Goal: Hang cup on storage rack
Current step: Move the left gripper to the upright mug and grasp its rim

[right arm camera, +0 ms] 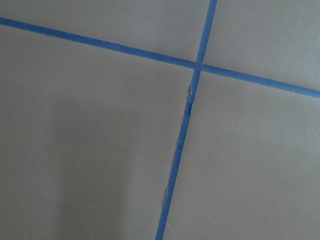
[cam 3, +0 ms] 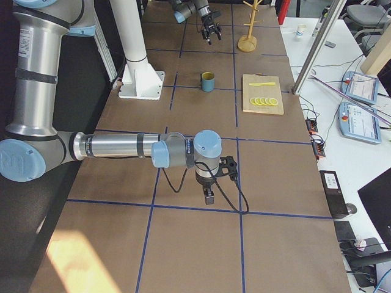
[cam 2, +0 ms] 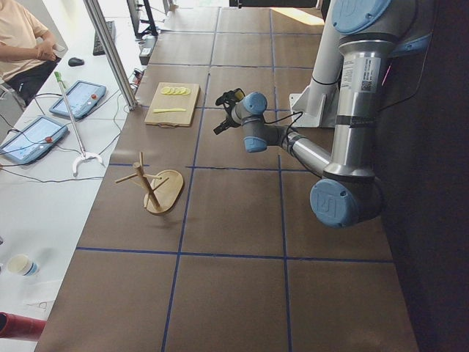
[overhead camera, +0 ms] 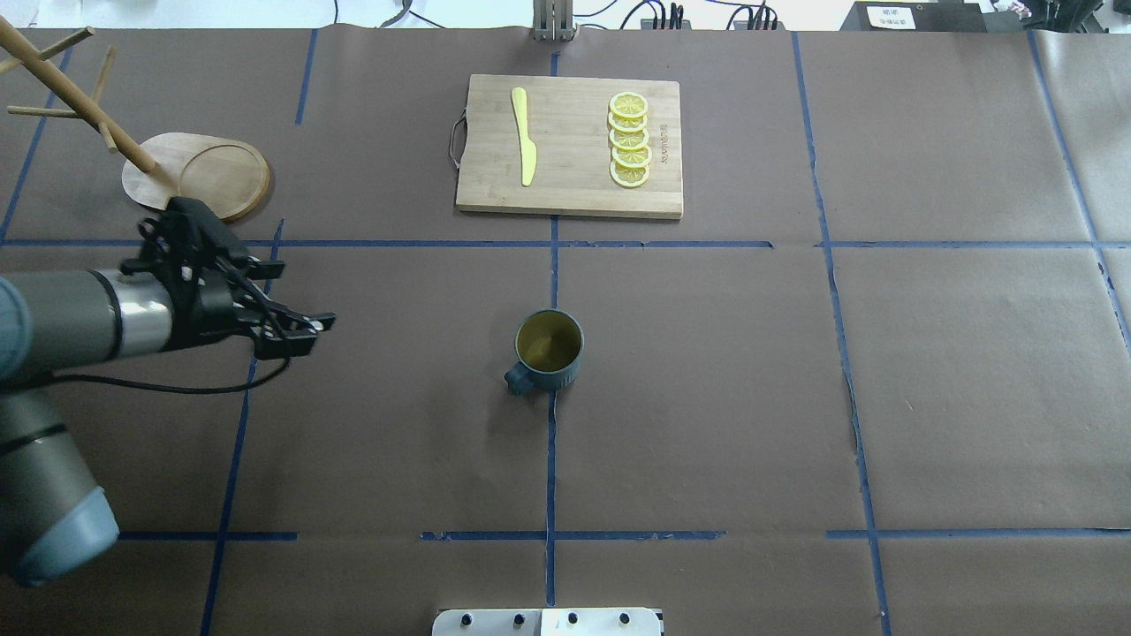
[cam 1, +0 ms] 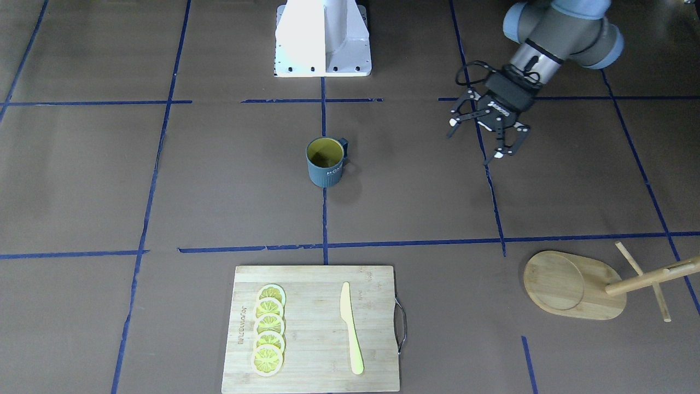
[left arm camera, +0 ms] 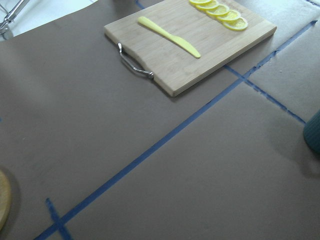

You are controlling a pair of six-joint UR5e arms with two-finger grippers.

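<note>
Left gripper (cam 1: 474,139) hovers tilted on the handle side of the cup (cam 1: 326,161), fingers spread, well apart from it. Cup sits upright on the table (cam 1: 415,197), storage rack (cam 1: 569,306) past that gripper. Right gripper (cam 3: 208,198): open, hovering far from the cup.

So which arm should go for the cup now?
Left. The left gripper is open, on the same side of the cup as the storage rack. The right gripper hangs far from both.
</note>
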